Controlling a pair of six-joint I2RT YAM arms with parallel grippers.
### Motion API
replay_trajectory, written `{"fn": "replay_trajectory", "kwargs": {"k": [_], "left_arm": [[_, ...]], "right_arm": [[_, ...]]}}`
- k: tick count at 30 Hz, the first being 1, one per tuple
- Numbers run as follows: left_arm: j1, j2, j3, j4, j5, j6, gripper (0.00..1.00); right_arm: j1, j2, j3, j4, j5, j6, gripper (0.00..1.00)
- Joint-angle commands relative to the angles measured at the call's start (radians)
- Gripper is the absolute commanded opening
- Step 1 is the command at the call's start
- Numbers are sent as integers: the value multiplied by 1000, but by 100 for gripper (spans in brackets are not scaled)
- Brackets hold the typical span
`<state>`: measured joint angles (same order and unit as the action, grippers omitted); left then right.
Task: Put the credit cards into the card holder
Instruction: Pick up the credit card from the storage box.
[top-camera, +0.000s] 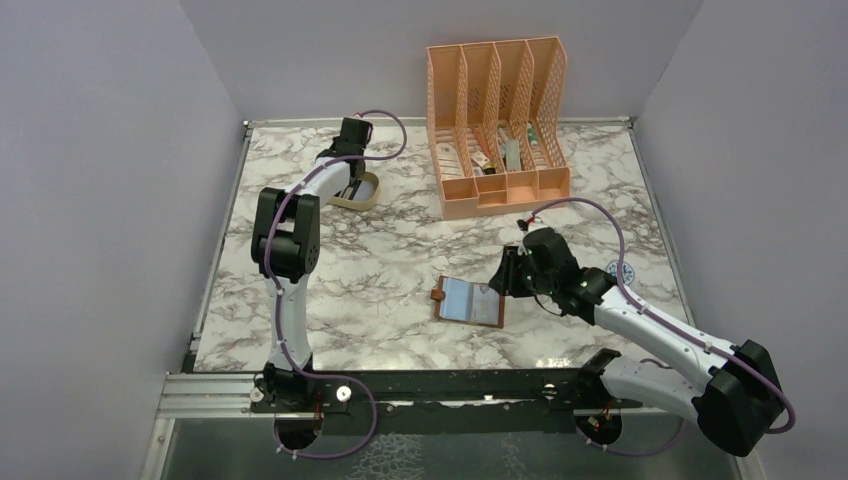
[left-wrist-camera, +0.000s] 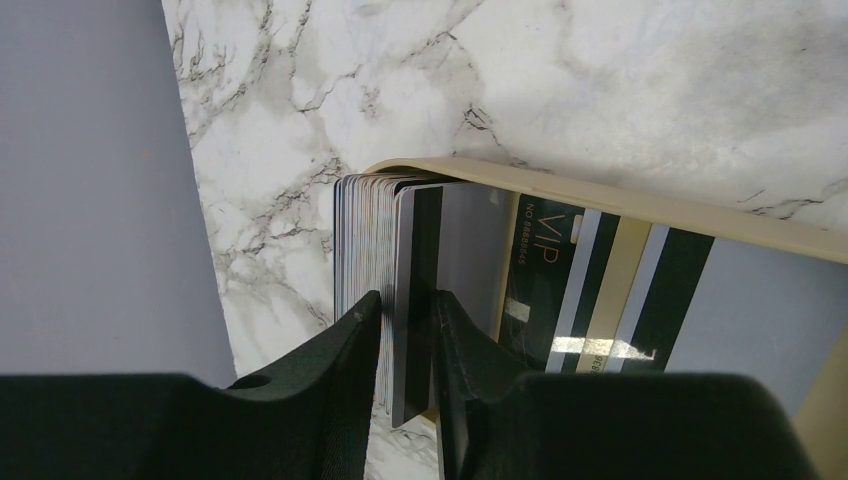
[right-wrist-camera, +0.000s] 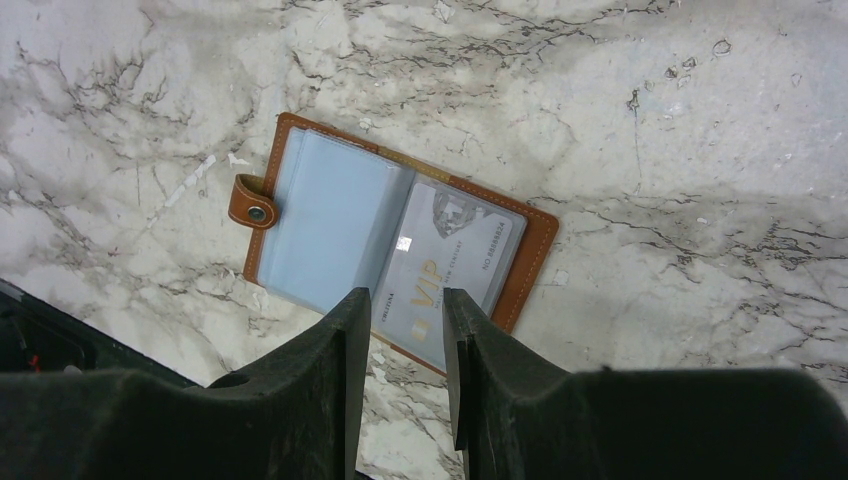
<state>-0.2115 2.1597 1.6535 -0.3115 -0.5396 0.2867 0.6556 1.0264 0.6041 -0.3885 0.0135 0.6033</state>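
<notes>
The left gripper (left-wrist-camera: 406, 297) is down in the beige tray (left-wrist-camera: 600, 195), upper left of the overhead view. Its jaws are narrow and closing around one grey card (left-wrist-camera: 418, 235) standing on edge at the end of the stack of credit cards (left-wrist-camera: 360, 225). A dark VIP card (left-wrist-camera: 560, 290) lies flat in the tray right beside them. The card holder (right-wrist-camera: 330, 215) lies open on the marble table (right-wrist-camera: 650, 120), lower centre of the overhead view (a pale VIP card (right-wrist-camera: 450, 255) already sits in its right pocket). The right gripper (right-wrist-camera: 405, 297) hovers over it, jaws only a narrow gap apart, nothing between them.
</notes>
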Motion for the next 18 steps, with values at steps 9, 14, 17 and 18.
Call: {"fn": "replay_trajectory", "kwargs": {"k": [9,14,17,18], "left_arm": [[9,-37,25,-20,-36,10,23],[8,-36,25,-25,-30,6,22],[6,-38,26,-29,-26,2,21],[6,-40,25,-30,-27,2,21]], "right_arm": [[7,-12,17,31,20,-8,33],[6,-8,21,30,22,-11,33],[7,-8,20,31,20,-10,33],[6,-7,19,32,19,-10,33]]}}
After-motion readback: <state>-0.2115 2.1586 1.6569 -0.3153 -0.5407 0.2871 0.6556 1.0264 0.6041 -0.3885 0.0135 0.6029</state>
